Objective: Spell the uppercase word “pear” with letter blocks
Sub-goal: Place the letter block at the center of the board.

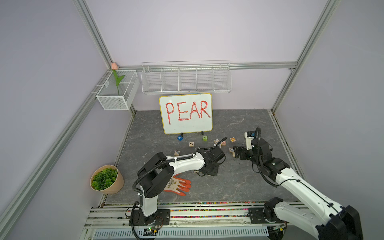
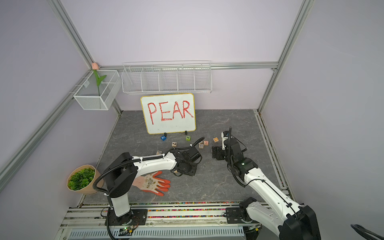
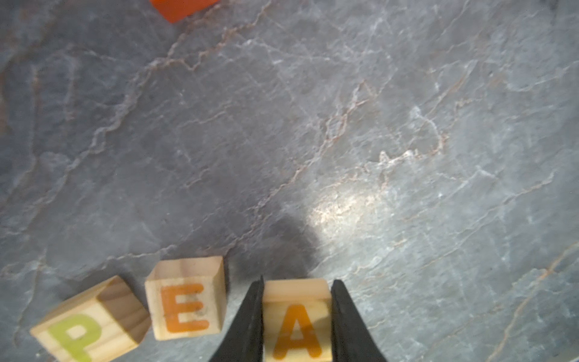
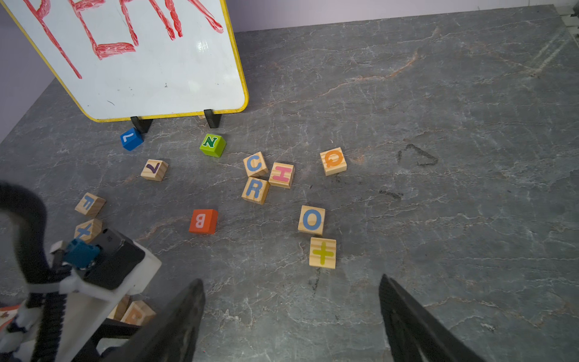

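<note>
Left gripper (image 3: 298, 282) pinches A block (image 3: 296, 326) between fingers (image 3: 250, 322).

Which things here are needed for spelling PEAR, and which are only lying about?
Needed: P block, E block, A block (in the left gripper), R block, whiteboard showing the word.

Lying about: C block, H block, O block, Q block, orange B cube, green N cube, blue cube, glove, potted plant.

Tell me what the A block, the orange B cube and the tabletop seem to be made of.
A block: bare light wood, matte; grain lines show, letter printed orange.
B cube: likely wood, but painted solid orange; no grain shows.
Tabletop: grey stone look with pale and rusty veins, slight sheen; slate or printed laminate, can't tell.
</note>
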